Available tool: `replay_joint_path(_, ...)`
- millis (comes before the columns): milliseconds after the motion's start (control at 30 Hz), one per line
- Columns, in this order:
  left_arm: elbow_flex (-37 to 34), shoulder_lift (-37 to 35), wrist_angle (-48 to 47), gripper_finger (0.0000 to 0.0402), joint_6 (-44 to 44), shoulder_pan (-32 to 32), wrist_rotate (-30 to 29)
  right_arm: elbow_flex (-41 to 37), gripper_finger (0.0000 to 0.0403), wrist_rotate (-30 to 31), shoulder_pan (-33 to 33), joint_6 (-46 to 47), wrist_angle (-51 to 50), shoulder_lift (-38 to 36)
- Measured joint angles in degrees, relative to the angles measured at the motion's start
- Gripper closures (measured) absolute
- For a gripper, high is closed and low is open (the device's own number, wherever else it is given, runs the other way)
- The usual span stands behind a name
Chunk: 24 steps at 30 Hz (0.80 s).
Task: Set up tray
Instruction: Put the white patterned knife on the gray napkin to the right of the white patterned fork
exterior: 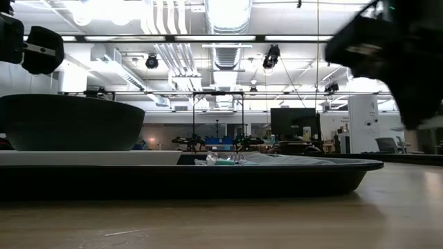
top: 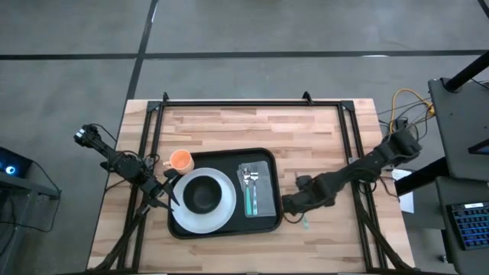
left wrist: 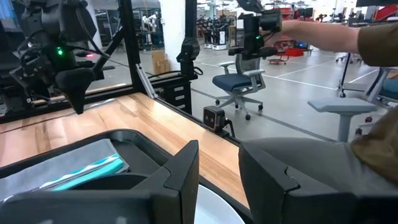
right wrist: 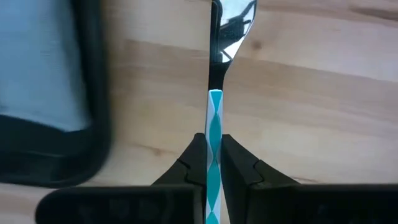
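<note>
Wood counter (top: 252, 130), big workshop behind. Black tray (top: 263, 223) sits mid-counter w/ white plate (top: 221, 210), dark bowl (top: 202, 193), grey napkin (top: 263, 187) on it. Right hand (right wrist: 213, 149), just beside tray's right rim, clamped on teal-handled spoon (right wrist: 214, 121). Left hand (top: 170, 192) part-open at plate's edge, holding nothing. Orange cup (top: 181, 160) at tray's corner.

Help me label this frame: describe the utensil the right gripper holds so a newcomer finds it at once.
Start at the black tray mid-table; just off its right edge sits the right gripper. Pinched between its fingers is a spoon, over bare wood. Unlike the cutlery on the tray's napkin, it is off the tray, its teal-and-white handle gripped.
</note>
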Motion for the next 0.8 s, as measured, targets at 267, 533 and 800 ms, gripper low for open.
replay_joint_path(267, 0.0, 0.0, 0.0, 0.0306, 0.0, 0.0, 0.0, 12.5, 0.039, 0.0, -4.0, -2.8, -5.5, 8.3)
replay_joint_path(533, 0.0, 0.0, 0.0, 0.0306, 0.0, 0.0, 0.0, 19.8, 0.039, 2.1, -8.2, -4.2, -6.1, 13.9)
replay_joint_path(800, 0.0, 0.0, 0.0, 0.0306, 0.0, 0.0, 0.0, 25.3, 0.039, 2.6, -11.9, -5.9, -5.9, 20.1)
